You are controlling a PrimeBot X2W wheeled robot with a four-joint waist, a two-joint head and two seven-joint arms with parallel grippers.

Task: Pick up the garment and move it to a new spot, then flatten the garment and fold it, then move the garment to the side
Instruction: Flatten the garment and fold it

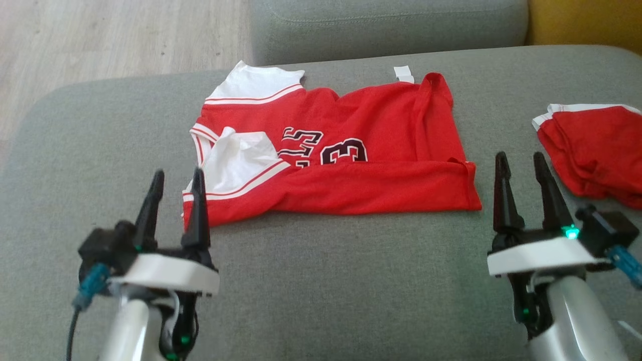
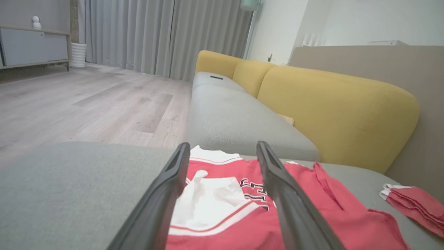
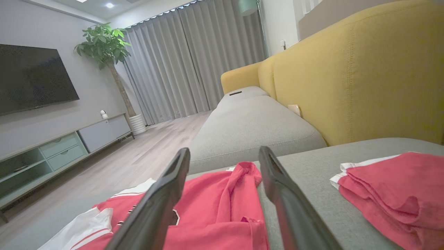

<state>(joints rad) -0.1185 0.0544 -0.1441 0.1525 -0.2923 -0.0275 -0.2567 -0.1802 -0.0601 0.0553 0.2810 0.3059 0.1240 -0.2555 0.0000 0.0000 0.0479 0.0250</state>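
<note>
Folding the red-and-white fabric jersey [image 1: 381, 165] well needs the wide-open, empty left fingers [image 1: 197, 215] and right fingers [image 1: 503, 195] pinching its nearest corners evenly.

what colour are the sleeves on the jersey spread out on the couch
White with red stripe trim, on a red jersey; the head view shows the sleeves best.

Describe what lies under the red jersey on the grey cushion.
The red jersey rests on the grey sofa cushion, which shows around it. Its near edge is folded over onto itself. The cushion directly beneath is covered.
</note>
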